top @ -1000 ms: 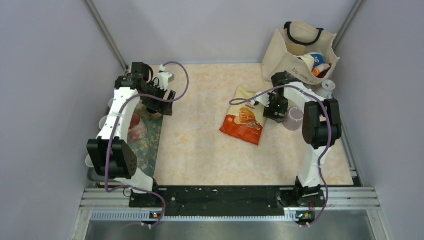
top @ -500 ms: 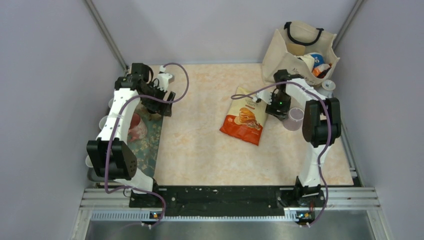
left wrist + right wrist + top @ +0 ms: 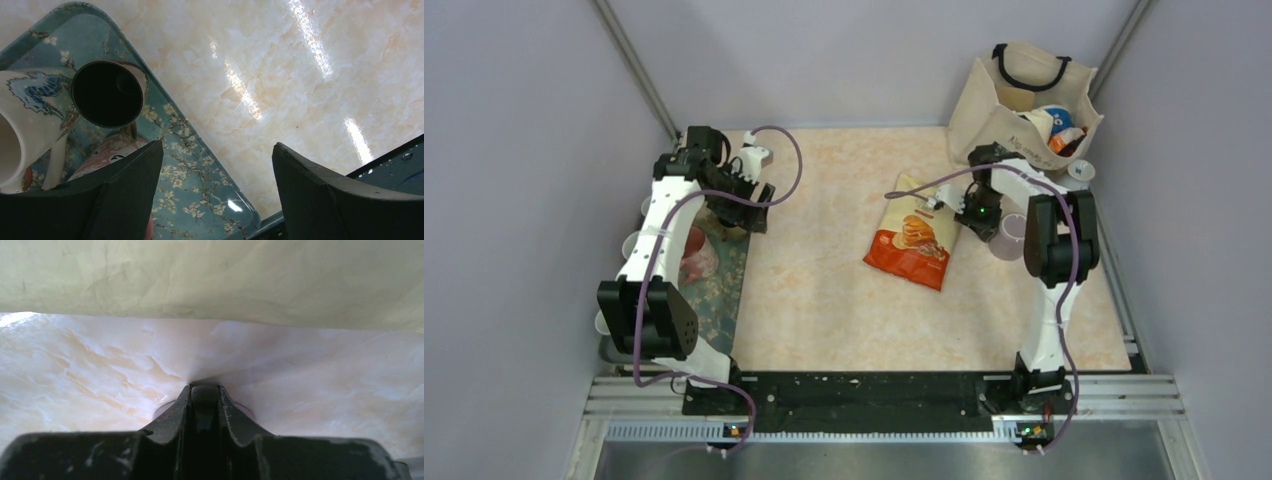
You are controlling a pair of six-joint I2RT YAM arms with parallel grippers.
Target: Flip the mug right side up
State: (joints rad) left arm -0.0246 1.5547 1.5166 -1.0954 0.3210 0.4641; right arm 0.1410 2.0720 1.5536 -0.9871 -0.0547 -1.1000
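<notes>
The right gripper (image 3: 205,388) pinches narrow on what looks like the handle of the lilac mug (image 3: 1014,238), which stands on the table near the crisp packet (image 3: 911,240) — gripped, apparently not yet turned. The left gripper (image 3: 217,146) hangs wide and empty.

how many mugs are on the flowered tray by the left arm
At least 5: a white and blue mug at the left edge, a dark-mouthed mug beside it, a pink mug below them, partly covered, and more white mugs along the tray's left side. More may be hidden.
</notes>
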